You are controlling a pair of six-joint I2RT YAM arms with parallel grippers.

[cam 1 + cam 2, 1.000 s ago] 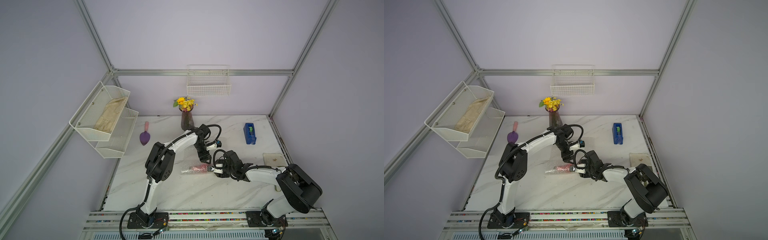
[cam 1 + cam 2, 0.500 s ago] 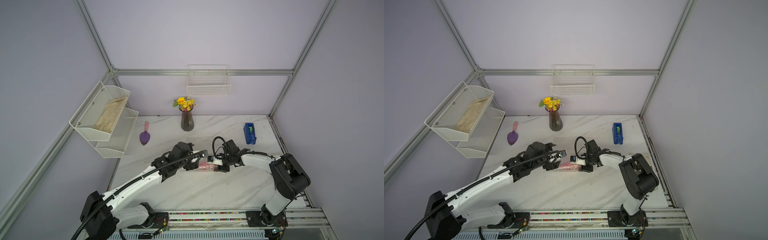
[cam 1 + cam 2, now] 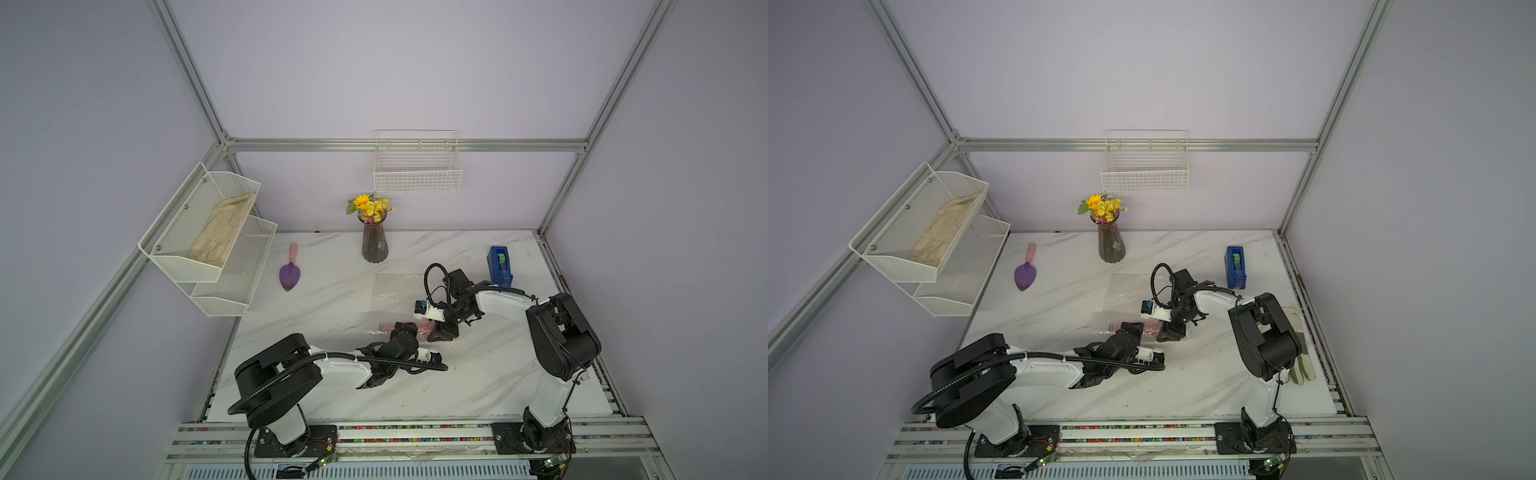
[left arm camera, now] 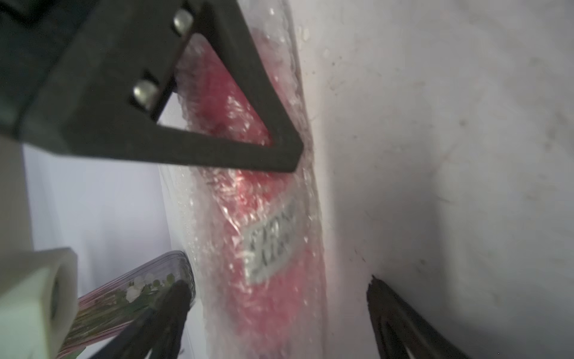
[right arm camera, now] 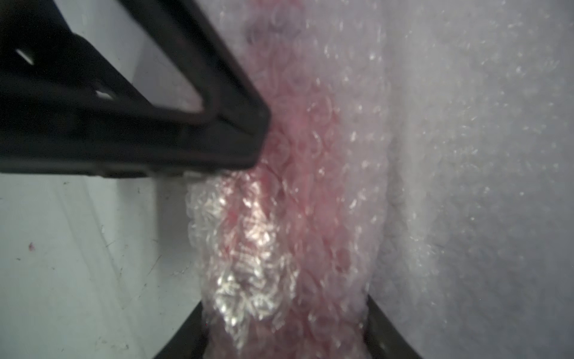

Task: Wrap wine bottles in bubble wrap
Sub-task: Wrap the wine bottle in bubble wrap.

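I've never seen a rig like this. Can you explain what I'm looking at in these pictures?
Two robot arms are mounted at the edge of a marble table, each ending in a two-fingered claw. Two nearly alike pictures look down from overhead; two come from cameras on the wrists. On the table are a vase of flowers, a purple trowel and a blue tape dispenser. A wine bottle lies rolled in one end of a bubble wrap sheet. The left claw is open over it. The right claw straddles the wrapped bottle; whether it squeezes is unclear.
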